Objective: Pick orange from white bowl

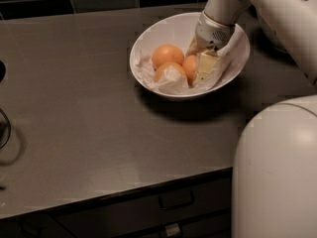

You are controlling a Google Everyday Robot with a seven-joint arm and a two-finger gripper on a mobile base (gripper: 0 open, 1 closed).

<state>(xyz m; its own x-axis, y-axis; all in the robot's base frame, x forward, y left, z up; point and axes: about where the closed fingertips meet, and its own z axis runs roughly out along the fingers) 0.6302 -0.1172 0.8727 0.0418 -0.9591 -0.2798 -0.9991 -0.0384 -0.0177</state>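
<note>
The white bowl (163, 29) stands on the dark counter at the back right, lined with crumpled white paper. Three oranges lie in it. One orange (188, 66) sits at the right of the group, right against my gripper (202, 66), which reaches down into the bowl from above right. The other two oranges (167, 55) lie to its left, and the front one (166, 71) is partly covered by paper. My gripper's lower part is hidden among the paper and fruit.
My arm (267, 9) crosses over the bowl's right side and my white body (277, 172) fills the lower right. The grey counter (74, 113) stretches to the left. A dark object (4, 128) sits at the left edge. Drawers (176, 200) run below the front edge.
</note>
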